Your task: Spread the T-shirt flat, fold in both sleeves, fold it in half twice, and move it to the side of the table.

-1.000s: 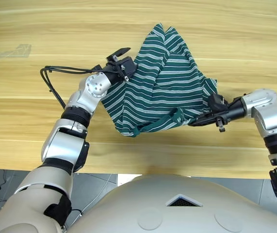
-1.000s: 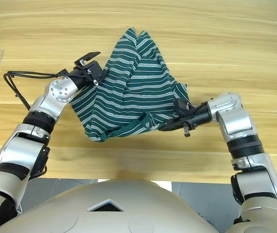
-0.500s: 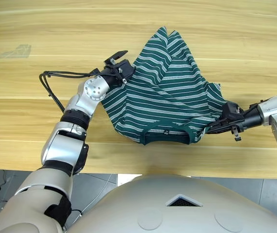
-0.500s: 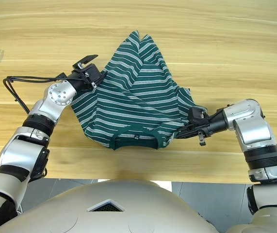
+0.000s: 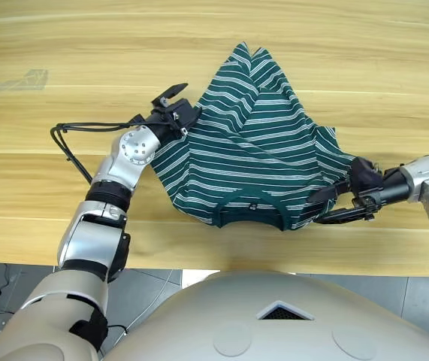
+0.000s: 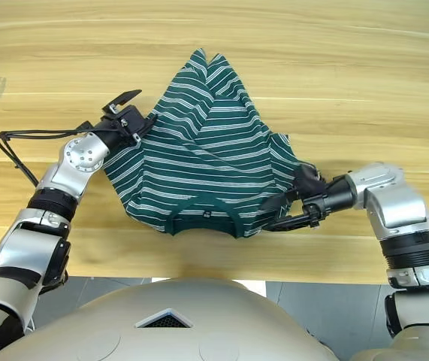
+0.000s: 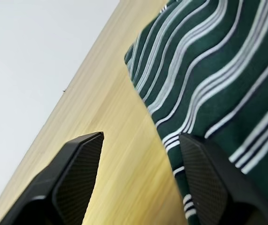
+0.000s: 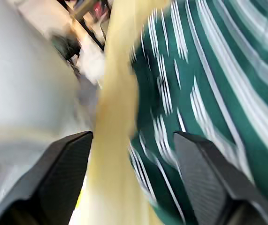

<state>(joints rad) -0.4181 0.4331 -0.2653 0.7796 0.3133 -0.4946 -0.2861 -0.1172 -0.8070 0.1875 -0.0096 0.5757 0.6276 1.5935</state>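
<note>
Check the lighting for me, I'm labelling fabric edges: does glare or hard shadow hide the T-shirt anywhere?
Left eye view: even light, T-shirt stripes all plainly lit, no glare on the table. Left wrist view: cloth evenly lit, no hard shadow. Right wrist view: likewise no glare.

The left hand (image 5: pixel 178 105) and right hand (image 5: pixel 325 207) sit well apart, each with fingers parted.

Around the T-shirt (image 5: pixel 255 150) the tabletop (image 5: pixel 349 45) lies open at 12 and 3 o'clock. At 9 o'clock a black cable (image 5: pixel 86 126) loops in the way.
</note>
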